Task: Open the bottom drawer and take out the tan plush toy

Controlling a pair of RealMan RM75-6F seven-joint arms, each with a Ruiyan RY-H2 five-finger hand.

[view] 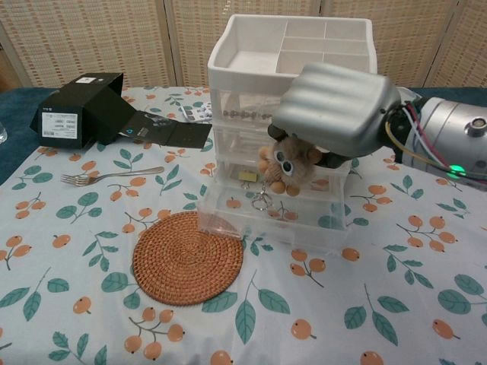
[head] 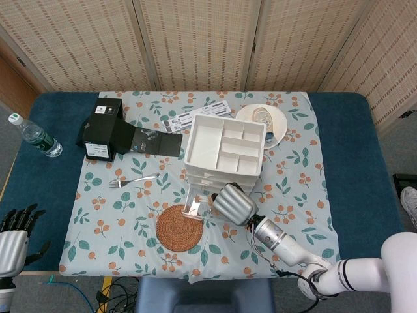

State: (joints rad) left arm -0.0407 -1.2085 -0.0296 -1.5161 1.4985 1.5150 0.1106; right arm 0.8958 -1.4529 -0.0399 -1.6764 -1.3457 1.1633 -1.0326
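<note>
My right hand (view: 335,109) grips the tan plush toy (view: 287,165) and holds it in the air in front of the white drawer unit (view: 293,57). The toy hangs under the fingers, with googly eyes and a small key ring dangling below it. Underneath, the clear bottom drawer (view: 274,220) stands pulled out toward me. In the head view the right hand (head: 234,203) covers the toy, just in front of the drawer unit (head: 225,147). My left hand (head: 14,240) is open at the lower left, over the table's front left corner.
A round woven coaster (view: 188,256) lies left of the open drawer. A fork (view: 110,176) and a black box (view: 80,110) sit on the left. A plate (head: 262,122) is behind the drawer unit and a water bottle (head: 34,135) stands far left.
</note>
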